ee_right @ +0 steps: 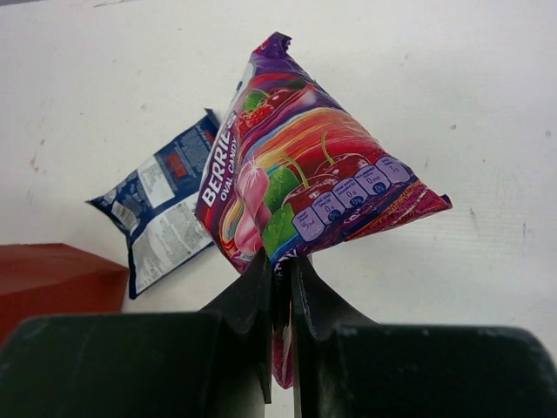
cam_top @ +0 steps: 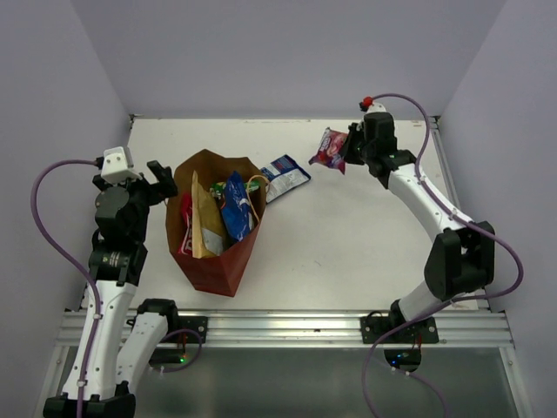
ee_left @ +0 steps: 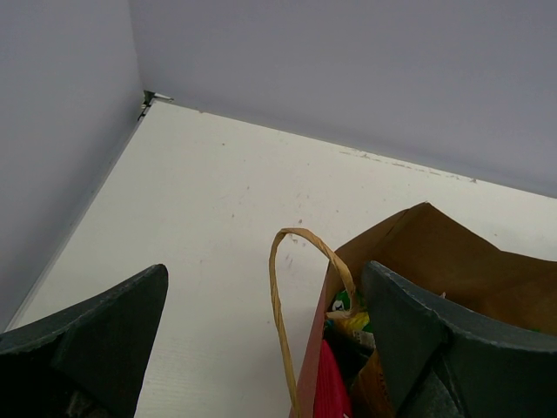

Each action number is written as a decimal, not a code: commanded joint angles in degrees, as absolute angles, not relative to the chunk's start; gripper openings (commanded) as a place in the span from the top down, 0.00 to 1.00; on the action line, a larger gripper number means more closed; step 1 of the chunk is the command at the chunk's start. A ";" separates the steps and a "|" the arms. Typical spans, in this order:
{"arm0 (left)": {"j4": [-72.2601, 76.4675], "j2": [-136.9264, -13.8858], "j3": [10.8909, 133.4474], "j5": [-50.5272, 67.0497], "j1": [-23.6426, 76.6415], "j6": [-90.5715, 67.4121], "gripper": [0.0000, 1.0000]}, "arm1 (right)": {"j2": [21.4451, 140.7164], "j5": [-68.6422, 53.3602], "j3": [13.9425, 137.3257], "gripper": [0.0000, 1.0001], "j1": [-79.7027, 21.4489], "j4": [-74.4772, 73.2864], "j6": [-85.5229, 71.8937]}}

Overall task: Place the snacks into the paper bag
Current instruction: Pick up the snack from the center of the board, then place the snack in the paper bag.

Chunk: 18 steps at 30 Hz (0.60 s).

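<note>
hidden: the packets inside the paper bag were crowded together. only a blue one, a tan-gold one, a green one and a red edge could be told apart, their lower parts covered by the bag wall. in the left wrist view the bag was cut off at the bottom and right. the purple-pink packet had its lower end hidden behind the right gripper, whose fingers were pinched together on it, well right of the bag.

edges: the left gripper was spread wide and empty just beside the bag's left rim, a tan handle seen between its fingers. a blue-white packet was lying flat beside the bag's right rim. open white table was noted between bag and right arm.

room: plain pale lilac walls were seen on three sides.
</note>
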<state>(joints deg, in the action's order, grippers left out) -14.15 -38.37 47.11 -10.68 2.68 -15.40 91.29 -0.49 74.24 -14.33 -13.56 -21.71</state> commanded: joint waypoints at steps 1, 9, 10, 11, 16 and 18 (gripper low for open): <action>-10.72 -37.88 47.02 -10.55 3.25 -14.41 0.03 | 86.22 5.78 83.03 1.00 -18.54 -19.13 -13.20; -10.46 -37.79 46.93 -10.55 3.78 -14.41 0.03 | 85.96 9.40 93.77 1.00 -27.23 -23.82 -3.88; -10.46 -37.71 46.93 -10.55 3.87 -14.50 0.03 | 85.87 9.23 95.43 1.00 -27.94 -23.73 -2.74; -10.55 -37.71 46.93 -10.55 3.87 -14.33 0.03 | 85.96 9.40 96.23 1.00 -28.91 -23.64 -0.46; -10.46 -37.70 46.85 -10.55 4.04 -14.33 0.03 | 86.75 9.14 100.80 1.00 -35.06 -21.54 8.34; -10.37 -37.62 46.85 -10.55 4.04 -14.33 0.03 | 86.92 8.27 102.03 1.00 -36.55 -21.01 10.10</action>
<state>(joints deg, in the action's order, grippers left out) -14.13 -38.06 47.09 -10.66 3.57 -15.40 88.86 8.27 97.80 -34.74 -24.60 3.55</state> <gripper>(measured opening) 0.971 0.084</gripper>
